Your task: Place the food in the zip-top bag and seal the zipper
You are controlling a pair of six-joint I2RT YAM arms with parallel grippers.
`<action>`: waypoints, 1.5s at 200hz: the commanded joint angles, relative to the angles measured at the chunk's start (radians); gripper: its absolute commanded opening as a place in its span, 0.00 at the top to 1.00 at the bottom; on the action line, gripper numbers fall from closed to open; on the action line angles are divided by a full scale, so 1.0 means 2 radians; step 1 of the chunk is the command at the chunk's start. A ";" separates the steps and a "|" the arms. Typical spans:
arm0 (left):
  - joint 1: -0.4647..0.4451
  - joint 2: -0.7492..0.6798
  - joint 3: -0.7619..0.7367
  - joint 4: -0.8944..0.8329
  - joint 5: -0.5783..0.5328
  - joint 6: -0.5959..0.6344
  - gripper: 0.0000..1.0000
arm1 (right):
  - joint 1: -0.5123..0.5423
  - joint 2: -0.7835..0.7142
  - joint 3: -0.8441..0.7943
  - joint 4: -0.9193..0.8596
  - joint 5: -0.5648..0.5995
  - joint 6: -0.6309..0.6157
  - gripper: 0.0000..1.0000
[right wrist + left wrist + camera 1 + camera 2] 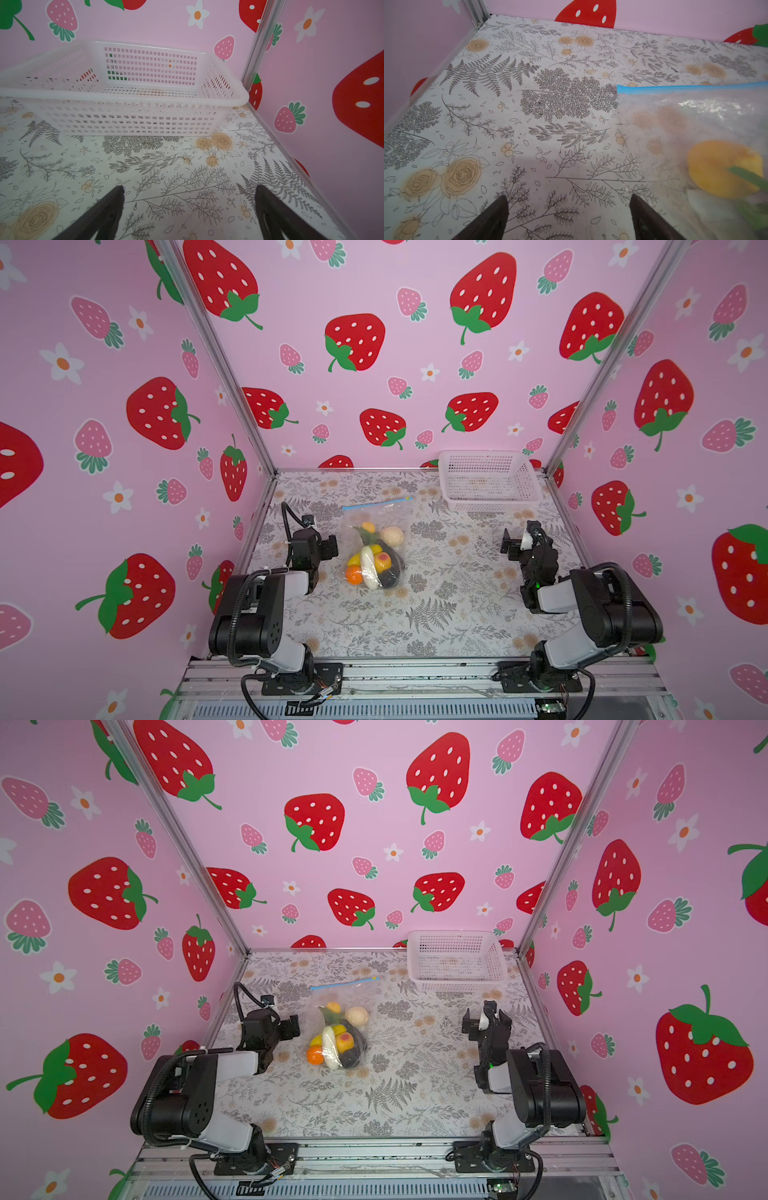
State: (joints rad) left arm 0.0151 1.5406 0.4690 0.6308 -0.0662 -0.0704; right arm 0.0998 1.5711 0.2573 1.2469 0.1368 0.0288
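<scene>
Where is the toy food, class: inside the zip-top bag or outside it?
Inside: in a top view the food lies bunched within the clear zip-top bag.

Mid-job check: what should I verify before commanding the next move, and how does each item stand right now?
1. All the food is inside the zip-top bag: ok.
2. The white basket holds no food: ok.
3. The zipper is shut along the whole mouth: cannot tell; the slider sits at one end.
4. The left gripper is open, empty, beside the bag without touching it: ok.
5. The right gripper is open, empty, well away from the bag: ok.
</scene>
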 commanded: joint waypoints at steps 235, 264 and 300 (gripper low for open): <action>0.003 0.011 0.003 0.054 0.023 0.014 0.01 | 0.005 0.008 0.020 -0.019 -0.018 -0.014 0.01; 0.003 0.007 -0.001 0.058 0.023 0.014 0.01 | 0.005 0.008 0.020 -0.019 -0.018 -0.014 0.01; 0.000 0.004 -0.005 0.064 0.019 0.016 0.01 | 0.002 0.007 0.020 -0.019 -0.023 -0.011 0.01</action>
State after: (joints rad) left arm 0.0177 1.5524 0.4660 0.7120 -0.0254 -0.0525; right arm 0.1070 1.5776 0.2867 1.2026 0.1024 0.0025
